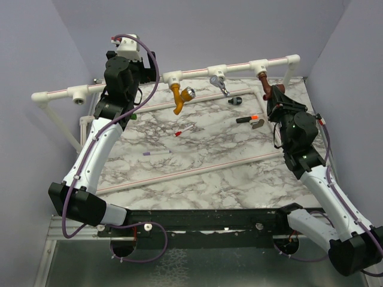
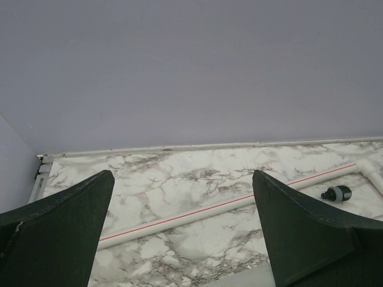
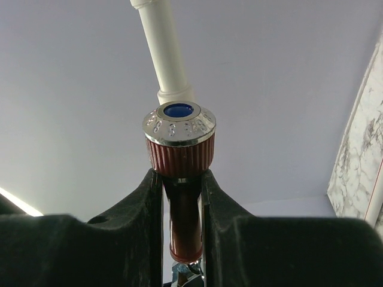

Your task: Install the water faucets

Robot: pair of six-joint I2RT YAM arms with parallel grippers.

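The right gripper (image 3: 182,185) is clenched on the dark brown faucet (image 3: 179,149) — its long axis runs on from the jaws toward the white pipe's rightmost tee socket (image 1: 258,64), just ahead. The left gripper (image 2: 182,179) hangs released, well apart.

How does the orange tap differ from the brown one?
The orange tap hangs free, untouched; the brown tap is gripped by the right hand. The orange tap's knob is orange, chrome-capped; the brown tap's is ribbed brown, chrome-capped. Both hang from the white pipe.
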